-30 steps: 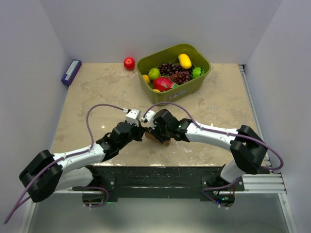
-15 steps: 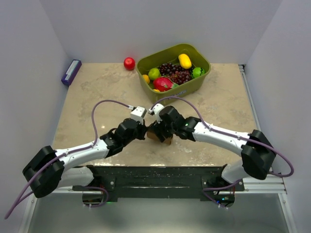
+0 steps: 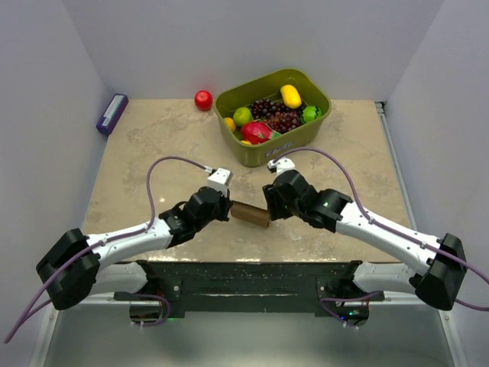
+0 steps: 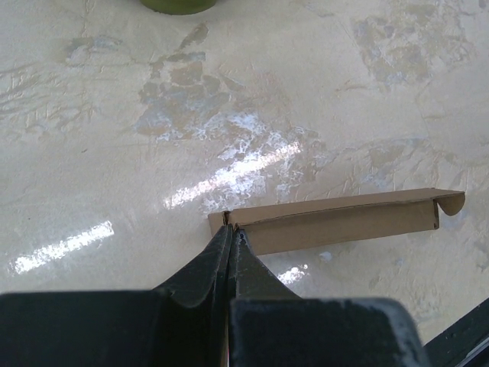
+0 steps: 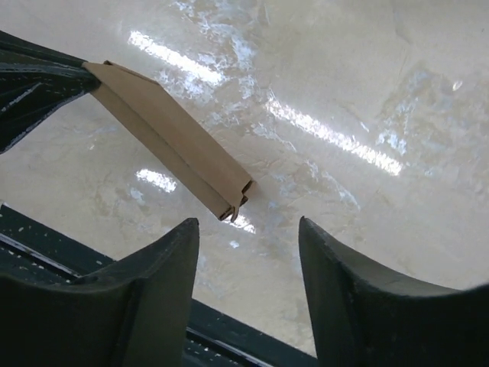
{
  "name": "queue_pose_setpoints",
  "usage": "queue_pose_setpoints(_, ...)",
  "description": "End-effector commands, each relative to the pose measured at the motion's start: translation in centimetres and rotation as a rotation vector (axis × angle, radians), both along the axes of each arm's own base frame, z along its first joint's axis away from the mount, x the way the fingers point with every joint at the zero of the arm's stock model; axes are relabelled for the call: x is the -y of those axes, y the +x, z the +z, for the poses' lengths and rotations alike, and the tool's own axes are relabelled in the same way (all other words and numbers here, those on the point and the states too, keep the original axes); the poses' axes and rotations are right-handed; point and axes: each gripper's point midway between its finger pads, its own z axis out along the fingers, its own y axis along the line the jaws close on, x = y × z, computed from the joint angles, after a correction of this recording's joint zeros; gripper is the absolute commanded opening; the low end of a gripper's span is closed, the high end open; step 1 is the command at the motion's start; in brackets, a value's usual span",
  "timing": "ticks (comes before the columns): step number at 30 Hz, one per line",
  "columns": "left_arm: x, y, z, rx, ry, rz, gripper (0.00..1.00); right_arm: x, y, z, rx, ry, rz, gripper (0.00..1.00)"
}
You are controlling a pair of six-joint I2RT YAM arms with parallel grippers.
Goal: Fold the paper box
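Edgewise, paper box [image 4: 336, 222] end inside left pincer [image 4: 231, 232]

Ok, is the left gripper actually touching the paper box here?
Touching. The left wrist view shows the left gripper, shut, pinching one end of the paper box.

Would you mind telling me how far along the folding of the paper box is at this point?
Done: the paper box looks folded into a long, flat sleeve with doubled edges. In hand: the left fingers are pinched shut on one end, while the right fingers stand open, clear of the other end. Left: the end tab curls loose, and no closed box shape shows yet.
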Motion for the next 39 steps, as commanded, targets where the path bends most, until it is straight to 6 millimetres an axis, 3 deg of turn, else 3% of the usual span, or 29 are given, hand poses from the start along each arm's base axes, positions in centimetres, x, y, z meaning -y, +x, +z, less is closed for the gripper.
queue_pose_setpoints(1, -0.9, -1.0, -1.9, -0.066, 0.080, 0.015, 0.00, 0.9, -1.7, -2.0, -0.110, 0.041, -0.116, 0.51)
queue_pose_setpoints(5, -0.7, -1.1, -1.9, -0.068, 0.083, 0.012, 0.00, -0.4, -2.4, -2.7, -0.161, 0.116, -0.105, 0.42)
queue_pose_setpoints(12, -0.4, -1.2, -2.0, -0.071, 0.090, 0.008, 0.00, -1.3, -1.7, -3.5, -0.151, 0.157, -0.136, 0.33)
queue_pose_setpoints(24, -0.1, -1.4, -2.0, -0.071, 0.093, 0.002, 0.00, -1.3, -0.5, -4.7, -0.130, 0.144, -0.207, 0.21)
queue_pose_setpoints(39, 0.2, -1.6, -1.8, -0.064, 0.096, -0.006, 0.00, -0.3, 0.2, -4.3, -0.086, 0.135, -0.258, 0.12)
